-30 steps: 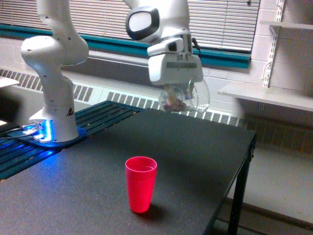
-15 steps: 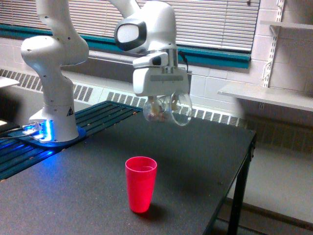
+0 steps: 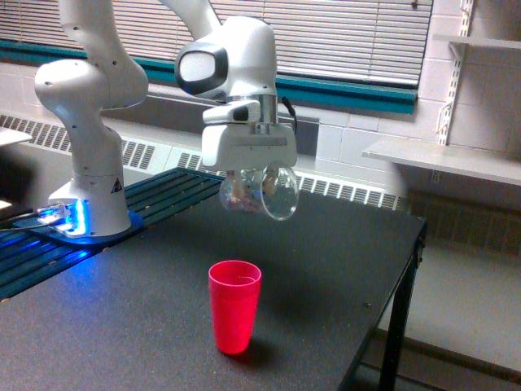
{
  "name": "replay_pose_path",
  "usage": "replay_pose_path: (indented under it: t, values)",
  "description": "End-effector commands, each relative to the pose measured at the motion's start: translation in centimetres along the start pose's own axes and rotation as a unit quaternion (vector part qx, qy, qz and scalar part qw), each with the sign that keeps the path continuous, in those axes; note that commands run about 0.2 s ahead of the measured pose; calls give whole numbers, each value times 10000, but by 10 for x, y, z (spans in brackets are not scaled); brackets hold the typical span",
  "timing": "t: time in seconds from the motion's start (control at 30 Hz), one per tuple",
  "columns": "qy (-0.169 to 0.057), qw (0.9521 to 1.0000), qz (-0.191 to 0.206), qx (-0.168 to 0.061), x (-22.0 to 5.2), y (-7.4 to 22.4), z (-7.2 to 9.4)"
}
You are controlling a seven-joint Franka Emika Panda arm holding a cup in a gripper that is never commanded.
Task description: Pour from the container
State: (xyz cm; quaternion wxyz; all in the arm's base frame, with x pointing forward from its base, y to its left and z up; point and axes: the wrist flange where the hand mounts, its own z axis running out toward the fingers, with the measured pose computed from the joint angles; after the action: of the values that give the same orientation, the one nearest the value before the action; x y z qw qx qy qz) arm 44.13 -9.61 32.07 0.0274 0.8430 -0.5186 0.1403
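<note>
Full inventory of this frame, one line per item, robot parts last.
Red cup: 1, red, upright on the table, near the front, below the mug.
Clear mug: 1, see-through, small bits inside, held in the air above the table.
Table: 1, black, centre.
Shelves: 2, white, wall on the exterior view's right.
Window blinds: 1 set, white, above a teal sill strip.
Gripper: 1, white, shut on the clear mug.
Robot base: 1, white with a blue light, on the exterior view's left.
</note>
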Motion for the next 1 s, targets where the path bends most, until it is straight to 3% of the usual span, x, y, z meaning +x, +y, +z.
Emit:
replay_pose_path:
  t: [0.03,1.0]
  values:
    - [76,9995,308,-2,15,13,-1]
    - [-115,9976,554,-397,50,49,32]
